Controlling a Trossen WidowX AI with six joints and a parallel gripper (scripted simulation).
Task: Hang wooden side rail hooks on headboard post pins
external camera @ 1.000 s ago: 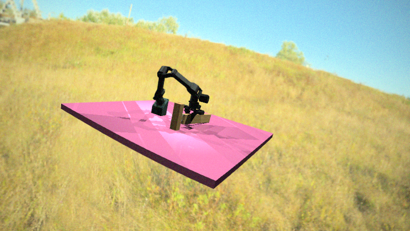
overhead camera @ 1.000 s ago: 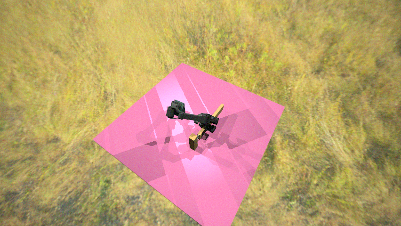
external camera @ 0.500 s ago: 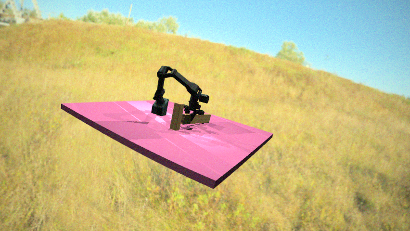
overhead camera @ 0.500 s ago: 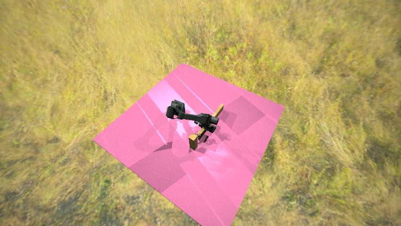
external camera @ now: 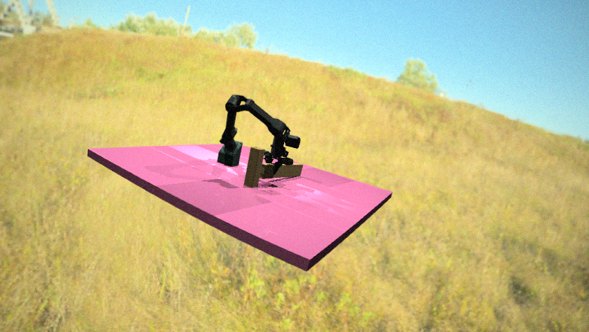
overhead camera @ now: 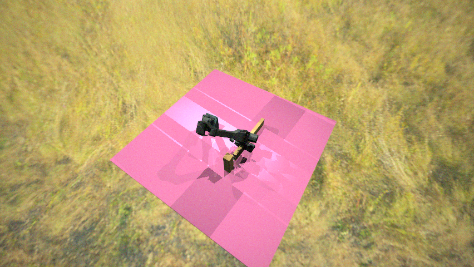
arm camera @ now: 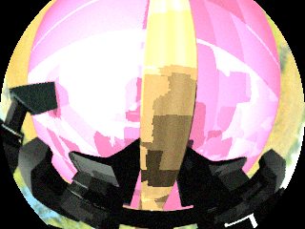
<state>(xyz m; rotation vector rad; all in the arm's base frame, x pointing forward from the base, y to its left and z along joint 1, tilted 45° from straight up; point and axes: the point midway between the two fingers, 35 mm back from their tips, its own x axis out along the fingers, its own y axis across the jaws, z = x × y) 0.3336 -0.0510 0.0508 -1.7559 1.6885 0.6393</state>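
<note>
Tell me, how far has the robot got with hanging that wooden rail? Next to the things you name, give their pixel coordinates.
Done: the gripper (overhead camera: 245, 147) (external camera: 278, 168) (arm camera: 158, 137) has the side rail (overhead camera: 258, 126) (external camera: 292, 170) (arm camera: 169, 95) clamped between its fingers.
In hand: the rail's near end is right by the upright post (overhead camera: 228, 163) (external camera: 254, 168); I can't see whether the hooks sit on the pins.
Left: confirm seating, release, move away.

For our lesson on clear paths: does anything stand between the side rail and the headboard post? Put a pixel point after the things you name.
Nothing visible does. The gripper (overhead camera: 241, 148) (external camera: 276, 169) is shut on the wooden side rail (overhead camera: 258, 125) (external camera: 292, 170) (arm camera: 170, 95), whose near end lies right by the headboard post (overhead camera: 228, 163) (external camera: 254, 167); the hooks and pins can't be made out.
</note>
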